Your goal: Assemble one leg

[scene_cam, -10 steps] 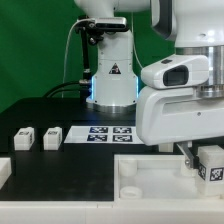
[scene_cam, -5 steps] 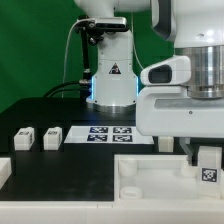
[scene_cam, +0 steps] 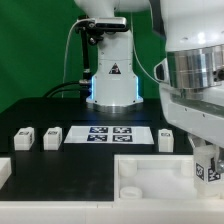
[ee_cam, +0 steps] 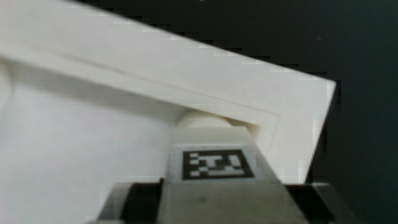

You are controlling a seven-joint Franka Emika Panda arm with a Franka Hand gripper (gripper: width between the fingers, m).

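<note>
My gripper (scene_cam: 208, 166) is shut on a leg (scene_cam: 209, 170), a small white block with a black-and-white tag. It holds the leg upright at the near right corner of the large white tray-like piece (scene_cam: 150, 178). In the wrist view the leg (ee_cam: 217, 160) sits between my dark fingers (ee_cam: 146, 203), and its far end is at the tray's raised corner rim (ee_cam: 267, 105). I cannot tell whether it touches a hole. Three more legs (scene_cam: 22, 137) (scene_cam: 50, 136) (scene_cam: 167, 138) lie on the black table.
The marker board (scene_cam: 110, 133) lies flat behind the tray piece, in front of the arm's base (scene_cam: 110, 85). Another white part (scene_cam: 4, 170) shows at the exterior view's left edge. A green backdrop stands behind.
The wrist has turned with the leg, and the leg has stayed at the same corner and height. A leg beside the marker board is now uncovered.
</note>
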